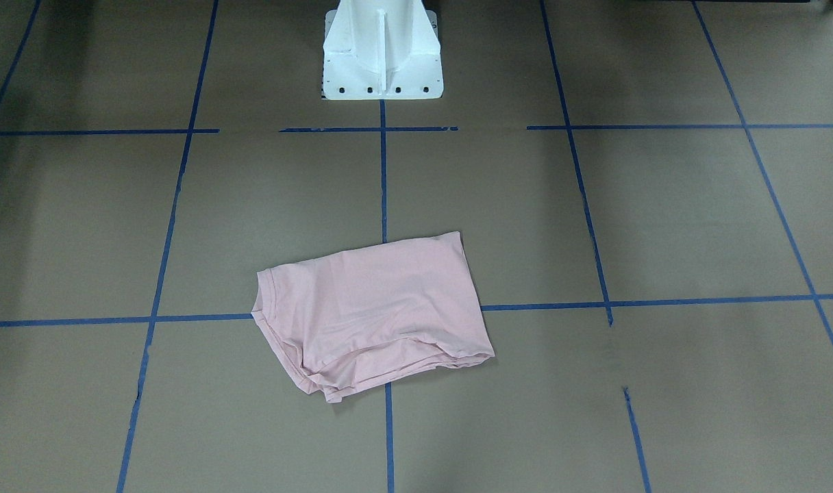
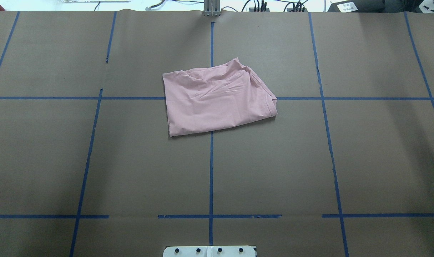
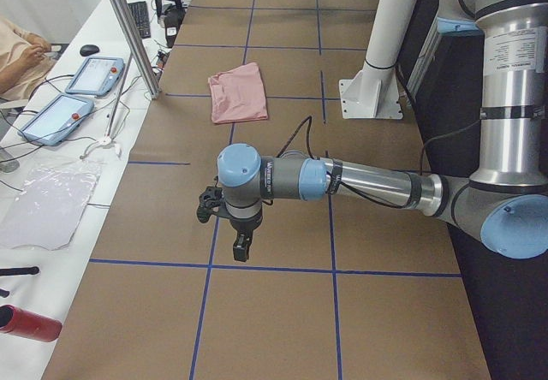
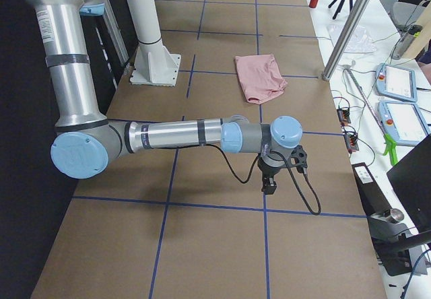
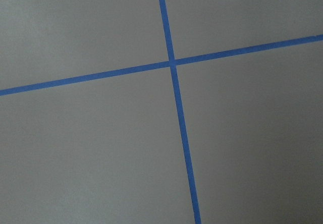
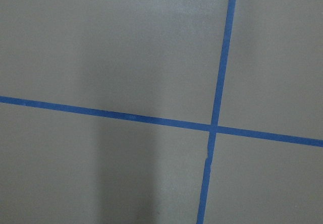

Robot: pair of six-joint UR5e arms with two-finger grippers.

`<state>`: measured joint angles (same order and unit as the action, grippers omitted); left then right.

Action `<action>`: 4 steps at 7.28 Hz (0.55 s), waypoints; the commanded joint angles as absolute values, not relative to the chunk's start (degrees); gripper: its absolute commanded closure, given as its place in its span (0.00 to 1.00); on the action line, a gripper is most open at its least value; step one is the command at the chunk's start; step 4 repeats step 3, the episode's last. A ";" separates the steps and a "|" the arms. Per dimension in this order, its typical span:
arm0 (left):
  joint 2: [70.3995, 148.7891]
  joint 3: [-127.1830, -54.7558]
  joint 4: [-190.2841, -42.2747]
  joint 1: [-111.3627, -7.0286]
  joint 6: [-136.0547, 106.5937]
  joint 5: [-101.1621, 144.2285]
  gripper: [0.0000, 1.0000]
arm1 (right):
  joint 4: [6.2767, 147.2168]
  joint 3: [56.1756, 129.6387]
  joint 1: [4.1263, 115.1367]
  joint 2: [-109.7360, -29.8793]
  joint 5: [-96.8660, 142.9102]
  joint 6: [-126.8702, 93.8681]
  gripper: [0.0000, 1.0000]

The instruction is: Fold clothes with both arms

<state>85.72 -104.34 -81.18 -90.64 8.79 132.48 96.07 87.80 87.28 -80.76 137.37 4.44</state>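
A robotics lab: left arm and right arm over a tape-gridded table, teach pendants on the bench alongside

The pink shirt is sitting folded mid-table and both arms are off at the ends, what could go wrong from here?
The pink T-shirt lies bunched, with uneven stacked edges on its side away from the robot; a grasp might catch only some layers and pull the fold apart. The black cable hanging in a loop beside the right end effector could snag if that arm sweeps low.
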 commanded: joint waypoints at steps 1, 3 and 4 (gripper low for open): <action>85.52 -105.38 -80.86 -90.53 8.88 132.28 0.00 | 96.15 87.80 87.36 -80.86 137.63 4.57 0.00; 86.13 -105.64 -80.68 -90.62 9.14 132.10 0.00 | 96.15 88.77 87.36 -82.08 137.99 4.57 0.00; 86.13 -105.64 -80.68 -90.62 9.14 132.10 0.00 | 96.15 88.77 87.36 -82.08 137.99 4.57 0.00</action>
